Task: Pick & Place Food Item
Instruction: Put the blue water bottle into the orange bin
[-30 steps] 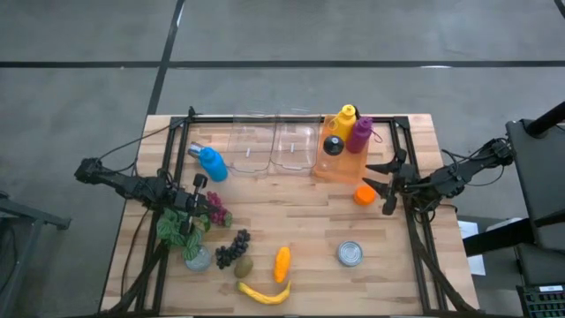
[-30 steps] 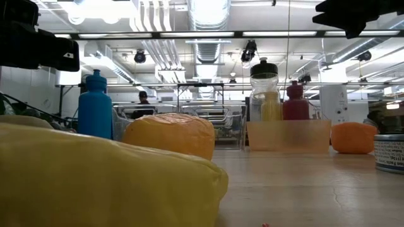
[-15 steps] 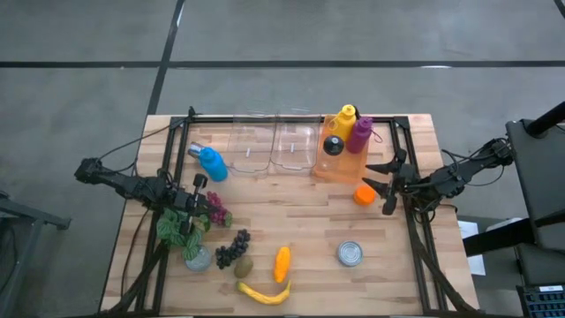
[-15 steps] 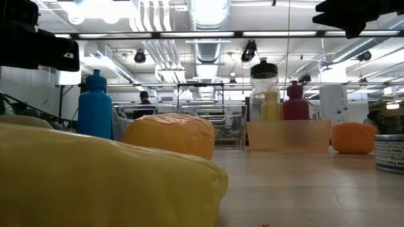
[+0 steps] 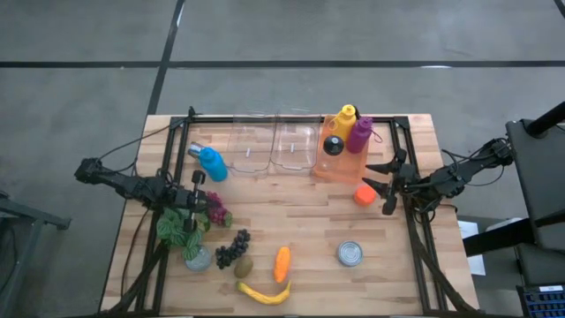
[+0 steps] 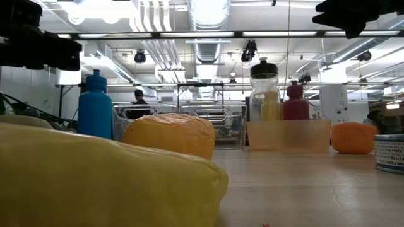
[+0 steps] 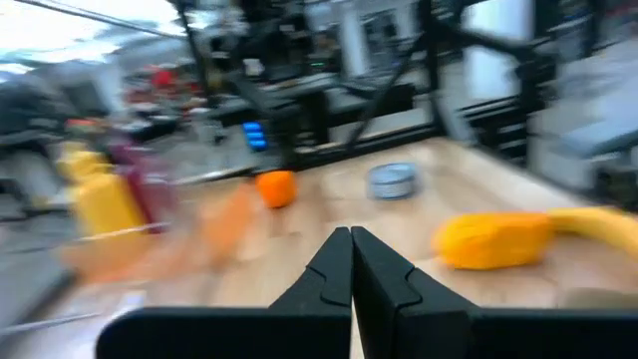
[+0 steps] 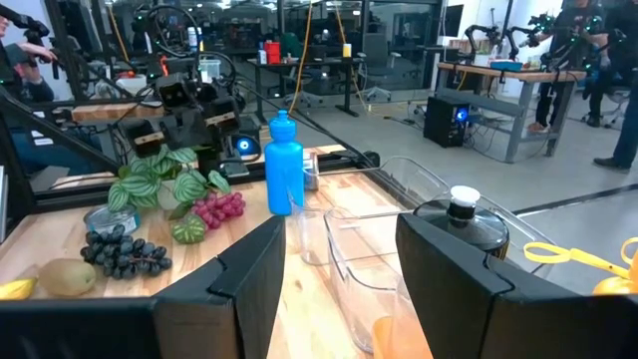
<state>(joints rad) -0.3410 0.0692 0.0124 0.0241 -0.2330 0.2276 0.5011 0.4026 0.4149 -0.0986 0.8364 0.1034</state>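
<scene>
My left claw (image 7: 351, 239), pinched shut and empty, has just started swinging. The elongated orange vegetable (image 7: 493, 240) ahead of it lies ungrasped. My right claw (image 5: 381, 187) waits half-open.

Low view: a yellow banana (image 6: 95, 176) fills the lower left, blurred and cut by the left and bottom edges; a tin can (image 6: 391, 153) is cut by the right edge. Left wrist view: the whole scene is blurred, but the bottles (image 7: 100, 194) at left can be told apart by colour. Right wrist view: a kiwi (image 8: 65, 276) is in plain view at lower left; the clear container (image 8: 364, 269) is cut off below.
</scene>
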